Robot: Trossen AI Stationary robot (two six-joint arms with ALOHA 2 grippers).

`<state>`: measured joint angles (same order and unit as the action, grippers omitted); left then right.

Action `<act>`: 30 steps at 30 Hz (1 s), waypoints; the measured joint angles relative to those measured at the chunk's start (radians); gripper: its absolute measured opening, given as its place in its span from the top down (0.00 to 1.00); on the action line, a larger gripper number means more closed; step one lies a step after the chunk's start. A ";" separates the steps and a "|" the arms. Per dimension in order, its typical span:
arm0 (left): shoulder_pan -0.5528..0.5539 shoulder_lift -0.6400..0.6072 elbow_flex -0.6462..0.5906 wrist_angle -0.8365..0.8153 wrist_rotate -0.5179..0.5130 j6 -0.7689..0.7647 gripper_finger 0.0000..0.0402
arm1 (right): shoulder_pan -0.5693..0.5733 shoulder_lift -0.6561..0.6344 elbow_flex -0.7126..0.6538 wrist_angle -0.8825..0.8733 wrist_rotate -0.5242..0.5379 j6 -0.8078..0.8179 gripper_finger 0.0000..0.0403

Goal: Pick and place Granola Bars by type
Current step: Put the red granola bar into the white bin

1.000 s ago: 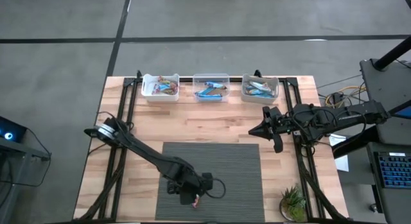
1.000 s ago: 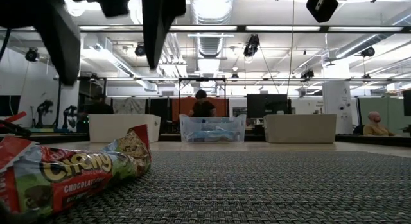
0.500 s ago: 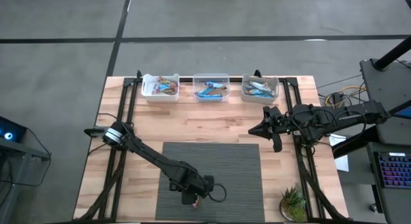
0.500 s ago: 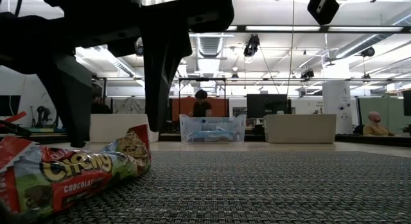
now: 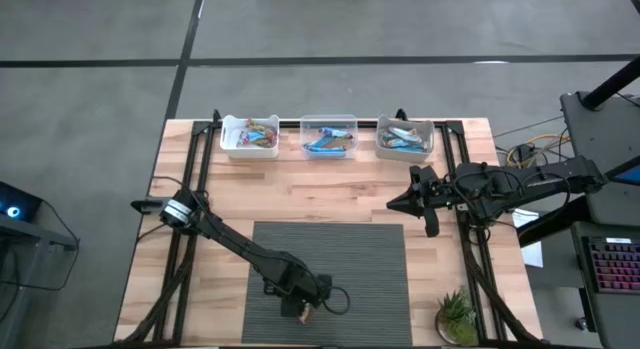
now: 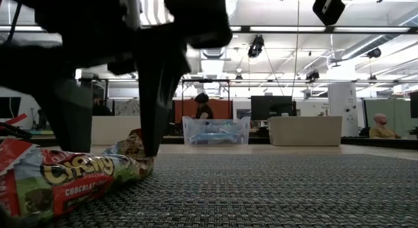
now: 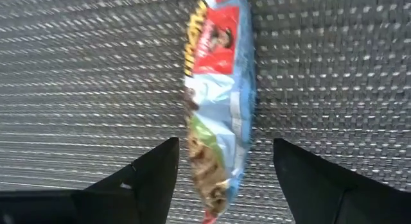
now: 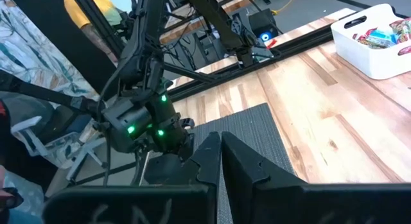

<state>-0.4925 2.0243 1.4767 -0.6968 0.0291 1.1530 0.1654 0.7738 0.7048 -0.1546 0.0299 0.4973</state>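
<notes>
Left claw (image 7: 221,169) stands wide, a finger (image 7: 151,172) either side of the bar (image 7: 215,102), not yet closed on it. That bar lies on the mat (image 5: 370,259) at 6 o'clock of the table (image 5: 330,184). Since a second ago the claw has dropped from above it to straddle it, so closing looks next. Right claw (image 5: 397,203) waits shut at 3 o'clock, unmoved; three bins (image 5: 328,135) at 12 hold sorted bars

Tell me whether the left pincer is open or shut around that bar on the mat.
Open. The left pincer straddles the granola bar lying flat on the mat, with a gap visible between each finger and the wrapper.
</notes>
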 joint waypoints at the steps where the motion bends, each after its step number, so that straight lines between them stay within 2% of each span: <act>1: 0.000 0.000 -0.012 0.010 -0.004 0.001 0.42 | 0.000 0.000 0.000 -0.003 0.000 0.000 0.98; 7: 0.001 -0.005 -0.056 0.055 -0.028 -0.002 0.42 | 0.000 0.000 0.000 -0.017 0.000 0.000 0.98; 19: 0.002 -0.003 -0.058 0.098 -0.032 -0.041 0.42 | 0.000 0.000 0.000 -0.022 0.000 0.001 0.98; 30: 0.001 -0.002 -0.059 0.088 -0.030 -0.049 0.52 | 0.000 0.000 0.000 -0.023 0.026 0.001 0.98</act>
<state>-0.4911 2.0220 1.4181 -0.6091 -0.0013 1.1042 0.1653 0.7738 0.7048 -0.1775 0.0555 0.4980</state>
